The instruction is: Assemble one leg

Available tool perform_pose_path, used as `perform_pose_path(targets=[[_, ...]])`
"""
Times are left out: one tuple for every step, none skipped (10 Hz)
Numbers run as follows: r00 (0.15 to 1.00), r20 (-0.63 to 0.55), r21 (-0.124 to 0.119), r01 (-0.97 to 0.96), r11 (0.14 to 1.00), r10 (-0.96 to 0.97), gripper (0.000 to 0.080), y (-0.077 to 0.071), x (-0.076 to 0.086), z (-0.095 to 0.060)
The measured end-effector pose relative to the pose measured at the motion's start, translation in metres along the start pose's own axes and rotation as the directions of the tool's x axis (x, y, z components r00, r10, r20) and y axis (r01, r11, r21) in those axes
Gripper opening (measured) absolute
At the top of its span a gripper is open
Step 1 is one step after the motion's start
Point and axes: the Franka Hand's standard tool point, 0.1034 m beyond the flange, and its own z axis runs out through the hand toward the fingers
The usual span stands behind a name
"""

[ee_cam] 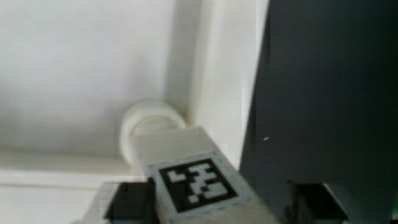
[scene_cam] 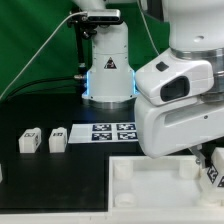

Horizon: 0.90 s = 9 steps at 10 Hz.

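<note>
Between the jaws: the leg (ee_cam: 192,178), tag face toward the wrist camera. Jaws are parted, with one finger (ee_cam: 128,205) at its side and a visible gap to the other. The long axis runs away from the fingers, slightly skewed, with the far end at the white panel's round corner socket; seated or not, can't tell. Dark surface (ee_cam: 329,90) lies past the panel edge. Lower right of the exterior frame: arm (scene_cam: 175,90) pointing down over the panel's corner. Spare legs (scene_cam: 30,140) middle left, well apart.
</note>
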Motion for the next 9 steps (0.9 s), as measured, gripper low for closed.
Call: perform_pose_path(targets=[[1.0,-0.001,-0.001,-0.001,1.0,0.001,0.0349,0.0008,0.0002,-0.0002],[1.0,-0.002,-0.001,-0.002,1.0,0.002,0.0343,0.0019,0.0004,-0.0005],[1.0,-0.003,-0.002,-0.011,1.0,0.011,0.0339,0.0023,0.0006,-0.0007],[1.0,-0.004,-0.002,-0.025,1.0,0.025,0.0339,0.0027,0.0008,-0.0008],[1.0,-0.004,-0.002,-0.025,1.0,0.025,0.0335,0.0033,0.0009,-0.001],[0.998,-0.017,-0.001,-0.057,0.998,0.057,0.0335,0.0041,0.0022,-0.0013],[0.979,-0.066,0.015,-0.191,0.981,0.192,0.0334,0.0061,0.0032,-0.0013],[0.938,-0.097,0.041,-0.329,0.943,0.332,0.0333,0.0075,0.0003,-0.0005],[0.886,-0.124,0.066,-0.441,0.895,0.446,0.0333,0.0074,0.0,0.0003]])
